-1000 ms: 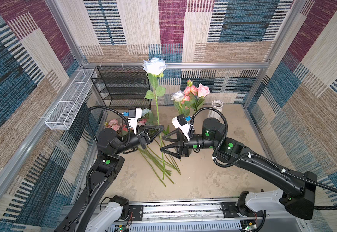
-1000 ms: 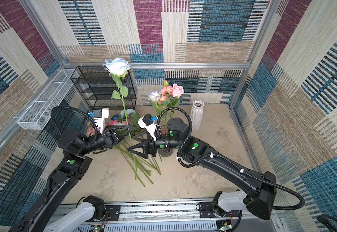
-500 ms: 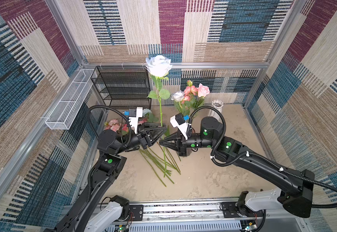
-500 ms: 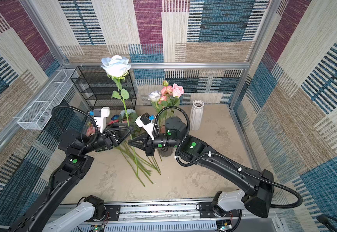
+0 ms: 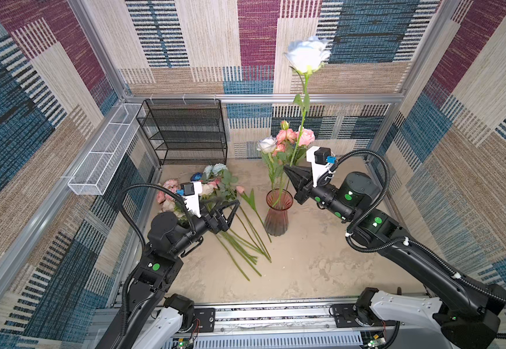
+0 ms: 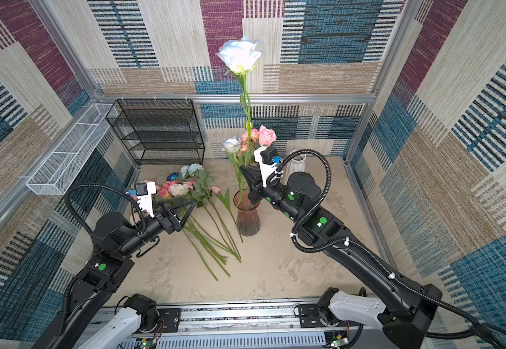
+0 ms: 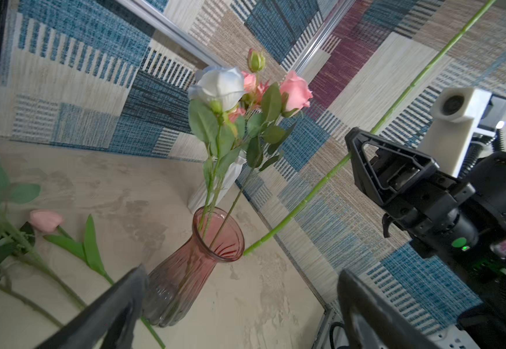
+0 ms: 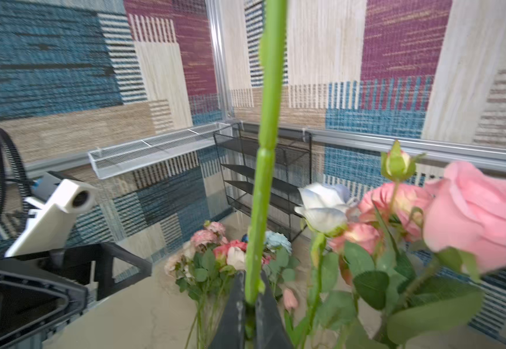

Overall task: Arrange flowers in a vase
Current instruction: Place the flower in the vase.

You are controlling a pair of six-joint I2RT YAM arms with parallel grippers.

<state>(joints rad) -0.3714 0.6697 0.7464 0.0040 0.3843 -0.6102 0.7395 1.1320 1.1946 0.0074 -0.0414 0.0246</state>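
In both top views the right arm stretches in from the near right corner, wrist tipped upward, and the right hand [image 5: 288, 169] sits just above the mouth of the pink glass vase [image 5: 276, 223]. Its jaws are pinched tight low on the stem of the pale rose [image 5: 307, 56], and the bloom soars upright, well above everything else. The left arm is bent over the table [image 5: 306, 272]. The left hand [image 5: 232, 211] hovers roughly level above the loose flowers [image 5: 215, 184], which lie in a heap left of the vase, and it is holding nothing.

Left wrist view now: the left hand's two fingers [image 7: 109, 305] are spread wide, nothing between them. The vase stands upright with a white rose [image 7: 220, 86], pink roses [image 7: 295, 90] and a green bud [image 7: 256, 60] standing in it. The held stem slants down to the vase's rim; whether its tip is inside, I cannot tell. A short pink tulip [image 7: 46, 220] lies flat on the table near the vase, and a white vase [image 7: 230, 176] stands behind it.

Right wrist view: the green stem runs straight up from between the closed fingers [image 8: 233, 314], with the vase's blooms close alongside and the heap beyond.
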